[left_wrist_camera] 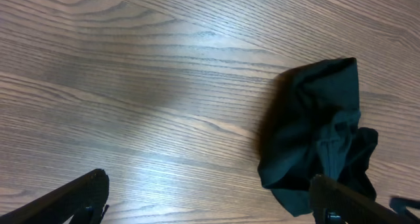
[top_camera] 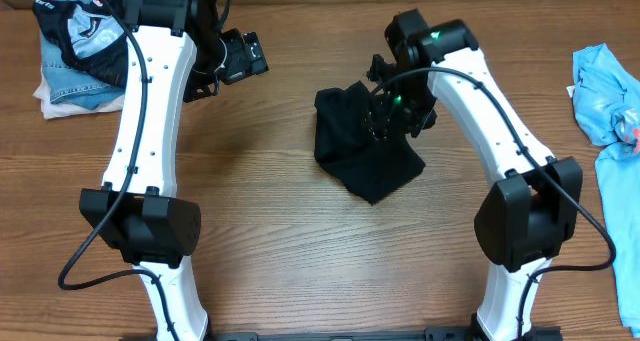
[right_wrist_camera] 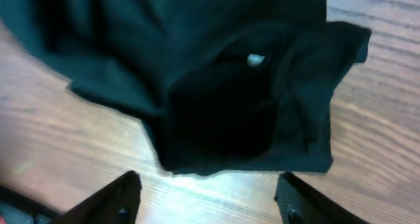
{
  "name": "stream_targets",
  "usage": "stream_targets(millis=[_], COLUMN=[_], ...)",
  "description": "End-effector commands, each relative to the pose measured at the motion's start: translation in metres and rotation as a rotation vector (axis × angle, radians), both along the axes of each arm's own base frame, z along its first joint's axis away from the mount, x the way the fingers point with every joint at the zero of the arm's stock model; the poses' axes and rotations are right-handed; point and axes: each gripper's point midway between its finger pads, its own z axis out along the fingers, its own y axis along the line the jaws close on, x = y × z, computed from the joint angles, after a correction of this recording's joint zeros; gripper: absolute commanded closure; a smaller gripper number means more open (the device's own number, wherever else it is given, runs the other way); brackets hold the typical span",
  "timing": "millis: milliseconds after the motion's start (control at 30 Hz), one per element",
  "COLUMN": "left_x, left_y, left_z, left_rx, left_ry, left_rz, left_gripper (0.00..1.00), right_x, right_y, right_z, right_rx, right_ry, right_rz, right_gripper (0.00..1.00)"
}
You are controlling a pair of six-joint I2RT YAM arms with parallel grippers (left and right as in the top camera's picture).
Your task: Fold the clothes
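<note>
Read the overhead view as your clock, twelve at the far edge. The black T-shirt (top_camera: 365, 166) lies bunched at the centre, a shade toward three o'clock. The right arm (top_camera: 500, 131) bends over it from four o'clock (its jaws stand apart right above the cloth, so that approach is taken). The left arm (top_camera: 150, 111) runs from seven up to eleven and walls off that side. A pile of clothes (top_camera: 70, 56) fills the ten o'clock corner, and a light blue garment (top_camera: 605, 91) covers the three o'clock edge. You have bare surface (top_camera: 280, 241) between the two arms, from six o'clock up to the shirt's near edge. There is more bare wood on the shirt's nine o'clock side, below the left arm's wide-apart jaws.
</note>
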Motion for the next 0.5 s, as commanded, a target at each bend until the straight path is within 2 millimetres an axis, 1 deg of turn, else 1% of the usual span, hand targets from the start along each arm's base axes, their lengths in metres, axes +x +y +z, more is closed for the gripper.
stream_targets(millis=[0,100,200,267,300,333,400,467], left_x=[0.001,0.002,0.002,0.001,0.001,0.001,0.001,0.001], left_y=[0.004,0.004,0.004,0.004,0.004,0.004,0.004,0.005], left_z=[-0.008,-0.008,-0.008,-0.008,-0.008,-0.008,-0.008,-0.008], left_rx=[0.020,0.020,0.019,0.020,0.020,0.020,0.020,0.022], left_ry=[0.018,0.015,0.015,0.019,0.019,0.019,0.018,0.018], left_rz=[0.006,0.006,0.006,0.006,0.005,0.005,0.005,0.006], left_gripper=[0.00,0.00,0.00,0.00,0.00,0.00,0.00,0.00], right_x=[0.000,0.007,0.010,0.009,0.008,0.007,0.008,0.008], right_y=[-0.003,0.001,0.003,0.003,0.002,-0.001,-0.011,-0.022], right_z=[-0.015,-0.017,-0.018,-0.021,-0.023,-0.025,-0.027,-0.028], right_rx=[-0.022,-0.007,0.004,0.002,-0.001,-0.021,-0.067,-0.121], right_ry=[0.013,-0.010,-0.022,-0.018,-0.012,-0.009,-0.008,-0.005], right_rz=[-0.010,-0.034,-0.041,-0.046,-0.049,-0.059,-0.098,-0.138], right_gripper=[0.36,0.61,0.66,0.75,0.81,0.89,0.96,0.96])
